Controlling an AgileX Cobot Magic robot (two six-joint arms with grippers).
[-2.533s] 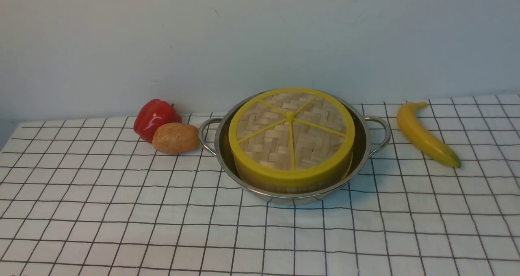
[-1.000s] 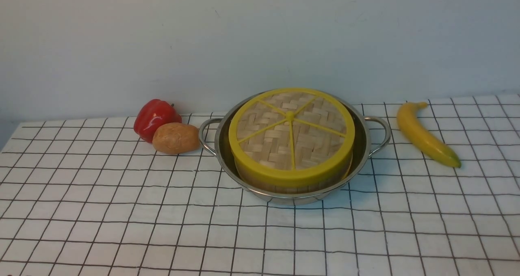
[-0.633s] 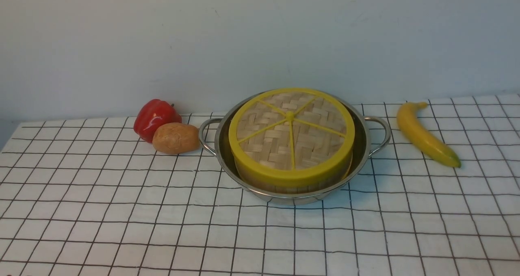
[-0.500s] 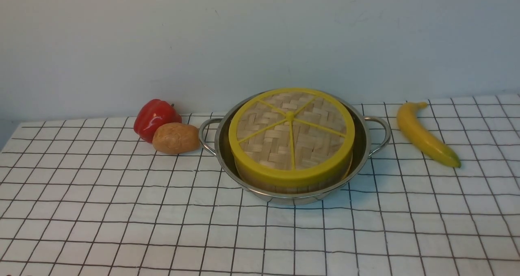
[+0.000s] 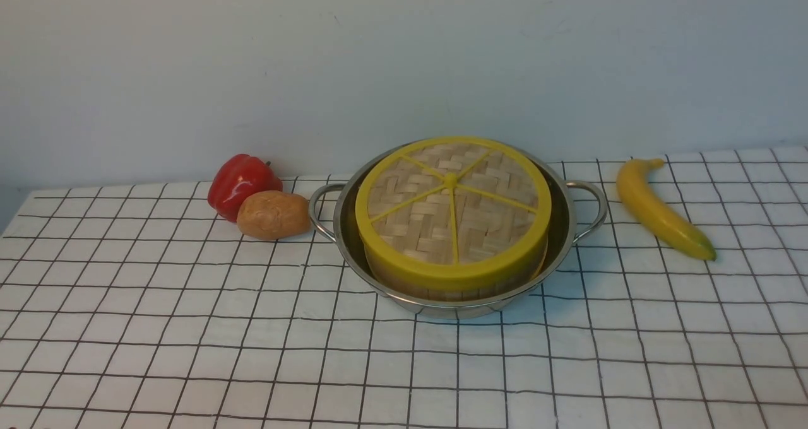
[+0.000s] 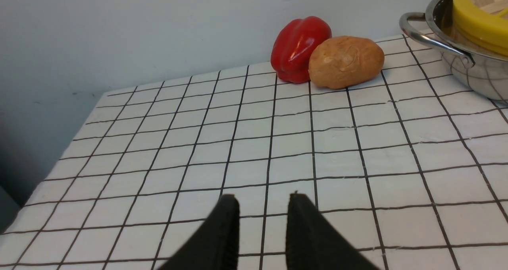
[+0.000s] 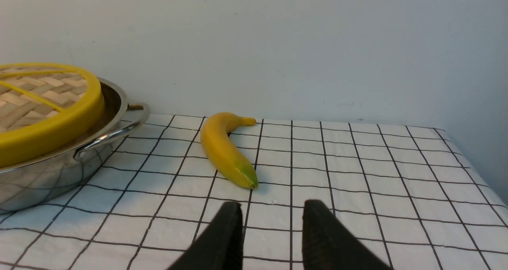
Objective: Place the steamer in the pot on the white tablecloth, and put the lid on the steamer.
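One steamer (image 5: pixel 442 284) (one lid (image 5: pixel 451 205) on) in one pot (image 5: pixel 562 227); left gripper (image 6: pixel 262 200) and right gripper (image 7: pixel 272 207) spread, empty.

Left gripper (image 6: pixel 262 206) jaws parted, empty, right gripper (image 7: pixel 272 212) jaws parted, empty
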